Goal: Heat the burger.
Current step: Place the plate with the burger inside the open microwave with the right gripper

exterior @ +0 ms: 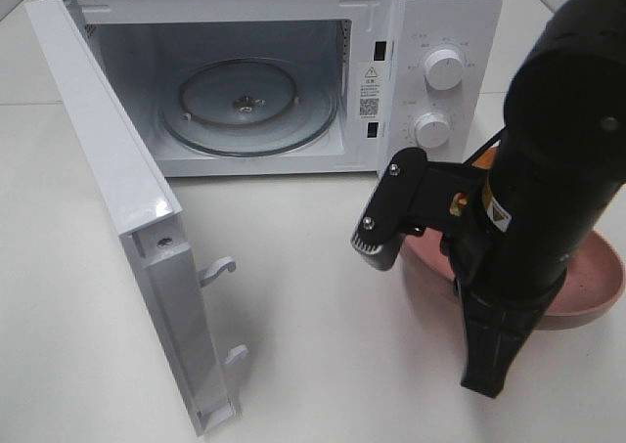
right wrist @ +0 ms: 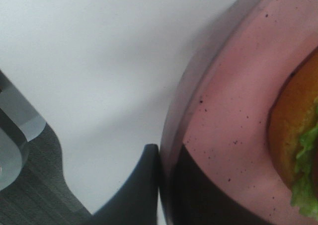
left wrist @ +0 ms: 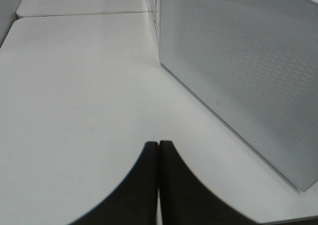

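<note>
**A:** Burger (right wrist: 290, 135)?
**B:** On the pink speckled plate (right wrist: 233, 96), right of the microwave (exterior: 430, 22). Golden-brown bun (right wrist: 285, 111), frilly lettuce (right wrist: 304, 178), mostly cut off. From above the right arm (exterior: 558, 150) hides it.
**A:** Hands?
**B:** Right gripper (right wrist: 166, 155) is clamped on the plate rim. Left gripper (left wrist: 158, 150) is closed on nothing.
**A:** Further back?
**B:** White microwave, door (exterior: 98, 159) swung wide, round glass turntable (exterior: 245, 101) inside.
</note>
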